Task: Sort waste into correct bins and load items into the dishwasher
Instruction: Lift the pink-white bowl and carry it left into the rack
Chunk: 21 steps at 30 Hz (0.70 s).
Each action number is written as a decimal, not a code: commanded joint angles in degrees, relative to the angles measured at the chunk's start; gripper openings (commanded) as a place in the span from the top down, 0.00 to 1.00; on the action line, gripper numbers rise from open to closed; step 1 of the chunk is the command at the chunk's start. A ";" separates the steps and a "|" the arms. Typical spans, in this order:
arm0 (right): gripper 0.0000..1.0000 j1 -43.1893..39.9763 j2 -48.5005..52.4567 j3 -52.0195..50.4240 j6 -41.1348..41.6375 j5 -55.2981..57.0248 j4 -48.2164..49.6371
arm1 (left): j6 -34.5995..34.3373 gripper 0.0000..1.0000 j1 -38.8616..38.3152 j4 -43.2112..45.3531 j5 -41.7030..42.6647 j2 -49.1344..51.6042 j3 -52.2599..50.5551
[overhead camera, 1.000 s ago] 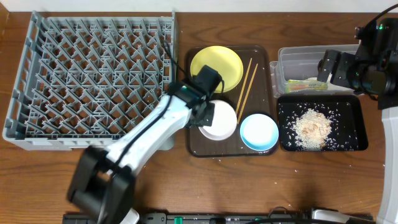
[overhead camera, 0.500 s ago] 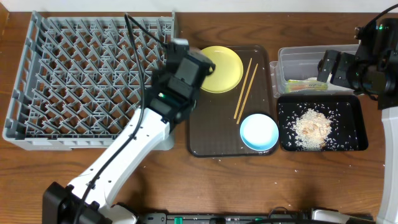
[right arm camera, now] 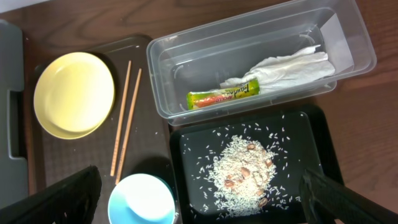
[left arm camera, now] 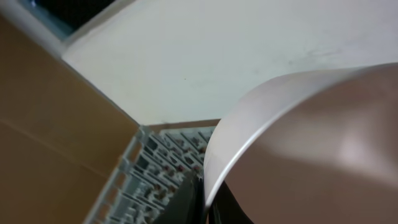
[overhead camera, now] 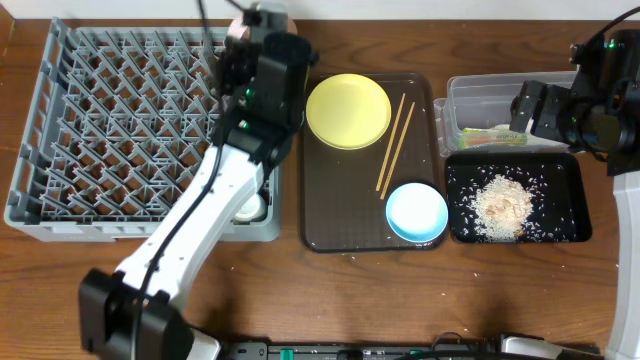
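At the far edge of the surface, grips the white bowl (left arm camera: 311, 137) by its rim with the left hand (overhead camera: 250, 35), closed on it, above the far right corner of the grey dish rack (overhead camera: 120, 230). Fills the lower right of the left wrist view with that bowl, with rack pegs just below. Has not yet set it among the pegs, by the look of it.

Under the same arm, keeps one small white cup (overhead camera: 250, 208) inside the rack, at its near right corner.

Further right, leaves to load from the brown tray (overhead camera: 340, 220) at mid-surface: the yellow plate (overhead camera: 348, 110) at its far end, the two chopsticks (overhead camera: 393, 145) beside that, and the light blue bowl (overhead camera: 417, 212) at its near right corner.

At the right edge, holds the right hand (right arm camera: 199, 186) open, fingers spread wide, gripping nothing, above the two bins.

Looks done with the waste: shows the snack wrapper (right arm camera: 222, 95) and the napkin (right arm camera: 292, 65) inside the clear tub (right arm camera: 186, 56), and the rice scraps (right arm camera: 239, 168) heaped in the black tray (right arm camera: 189, 186).

Puts the task past halfway, on this showing.
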 commanded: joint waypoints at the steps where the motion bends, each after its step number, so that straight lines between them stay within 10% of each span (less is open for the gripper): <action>1: 0.01 -0.09 0.02 -0.09 -0.02 0.31 -0.04 | 6.91 0.92 0.04 -1.88 -2.49 3.26 6.21; 11: 0.01 -0.09 0.02 -0.09 -0.04 0.31 -0.04 | 6.91 0.93 0.74 -16.85 1.25 10.71 20.39; 21: 0.01 -0.09 0.02 -0.09 -0.02 0.31 -0.04 | 7.10 0.92 5.95 -10.80 1.42 14.95 20.63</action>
